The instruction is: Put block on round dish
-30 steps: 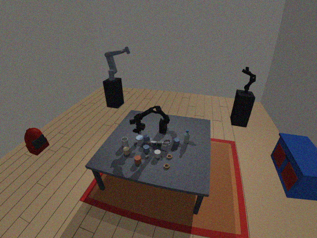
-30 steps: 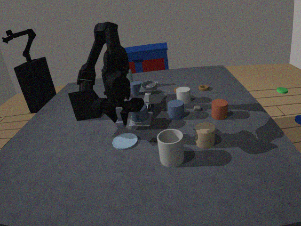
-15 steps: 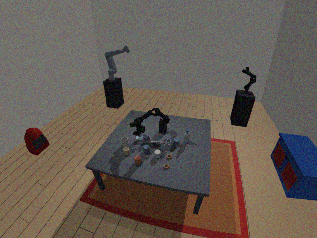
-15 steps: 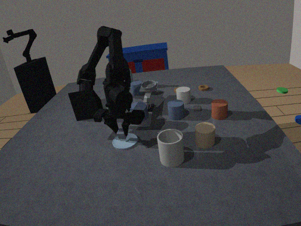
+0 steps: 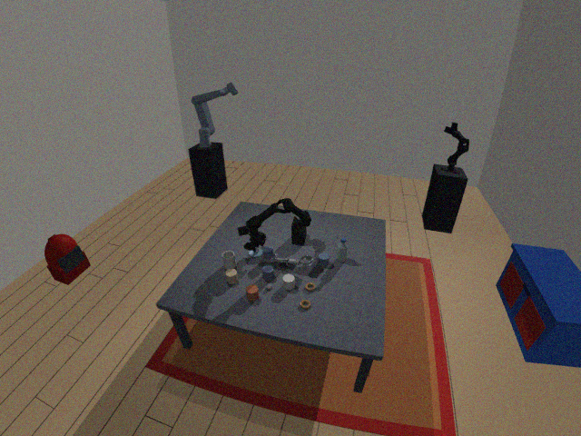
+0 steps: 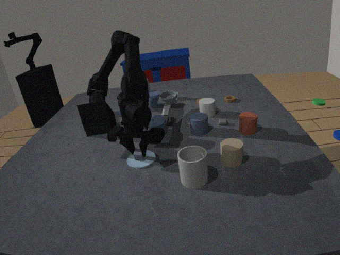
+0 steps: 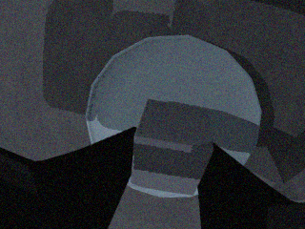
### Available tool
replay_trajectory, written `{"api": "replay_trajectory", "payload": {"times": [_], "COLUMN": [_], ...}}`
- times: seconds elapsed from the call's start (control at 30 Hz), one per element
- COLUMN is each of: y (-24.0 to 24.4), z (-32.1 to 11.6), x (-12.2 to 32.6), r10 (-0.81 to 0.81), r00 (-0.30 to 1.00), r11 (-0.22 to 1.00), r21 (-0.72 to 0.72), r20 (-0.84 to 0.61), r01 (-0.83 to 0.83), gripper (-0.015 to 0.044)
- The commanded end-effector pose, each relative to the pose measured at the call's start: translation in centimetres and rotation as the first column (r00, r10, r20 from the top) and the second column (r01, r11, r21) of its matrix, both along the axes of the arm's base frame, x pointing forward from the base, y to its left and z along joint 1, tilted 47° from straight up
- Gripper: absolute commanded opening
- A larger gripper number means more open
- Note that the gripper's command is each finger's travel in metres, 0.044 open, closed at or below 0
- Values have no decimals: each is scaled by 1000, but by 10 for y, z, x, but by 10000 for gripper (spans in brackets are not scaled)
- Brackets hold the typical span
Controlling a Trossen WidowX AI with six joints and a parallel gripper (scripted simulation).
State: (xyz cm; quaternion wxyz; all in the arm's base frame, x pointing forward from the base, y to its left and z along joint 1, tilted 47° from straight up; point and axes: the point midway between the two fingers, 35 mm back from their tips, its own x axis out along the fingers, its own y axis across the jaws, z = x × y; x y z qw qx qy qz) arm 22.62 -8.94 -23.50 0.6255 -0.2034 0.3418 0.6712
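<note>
My gripper is shut on a grey block and holds it over the pale blue round dish. I cannot tell whether the block touches the dish. One blue-grey cup stands on the near end of the balance, partly hidden by the gripper in the exterior view. The balance's far pan holds no cup. Another blue-grey cup stands on the table beside that pan. No cup is above the dish.
A tall whitish mug and a beige cylinder stand near the dish. Another blue cylinder, a white one, an orange one, rings and a bottle stand or lie farther off.
</note>
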Motion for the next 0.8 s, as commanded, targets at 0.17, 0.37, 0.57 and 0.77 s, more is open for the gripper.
{"api": "replay_trajectory", "payload": {"times": [0.17,0.37,0.57,0.77], "y": [0,0,-32,-43], "z": [0,0,31,42], "x": [0,0,7,8], "r10": [1,1,-4,-5], "r00": [1000,1000,1000,1000], "r11": [1000,1000,1000,1000], "r21": [0,0,-1,-1], "r20": [1,1,2,2], "r01": [-1,-1,4,5], "gripper": [184,341,440,440]}}
